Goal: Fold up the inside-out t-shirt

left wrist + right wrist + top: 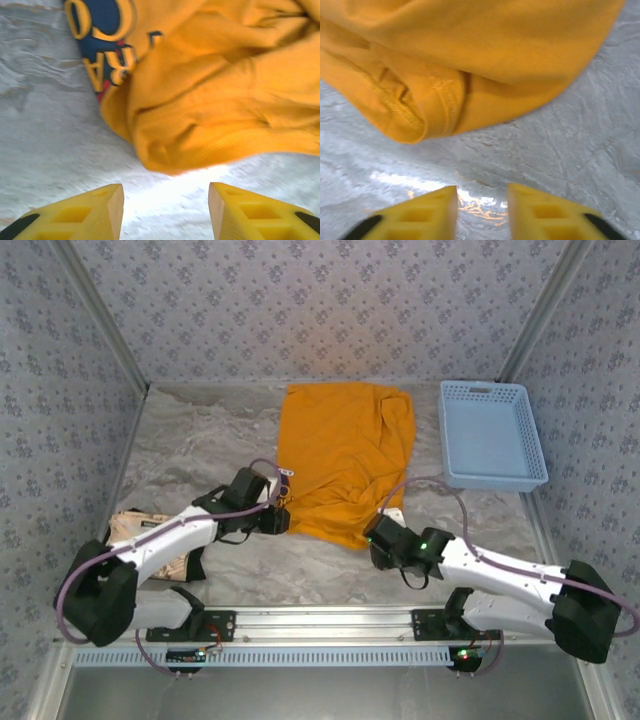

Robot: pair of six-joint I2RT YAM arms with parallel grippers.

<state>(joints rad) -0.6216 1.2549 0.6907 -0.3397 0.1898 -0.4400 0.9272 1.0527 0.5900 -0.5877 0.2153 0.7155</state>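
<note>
Bright, even light; white glare on the table [60, 150] in both wrist views; soft blur close up.

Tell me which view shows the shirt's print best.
Left wrist: the print is close, dark blue with yellow letters. Top external reduces it to a dark speck at the left edge of the shirt. Right wrist shows plain orange fabric and a hem.

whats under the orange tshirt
The t-shirt lies on the grey marbled table. A dark blue print peeks from beneath a fold; the rest of it is covered.
</note>
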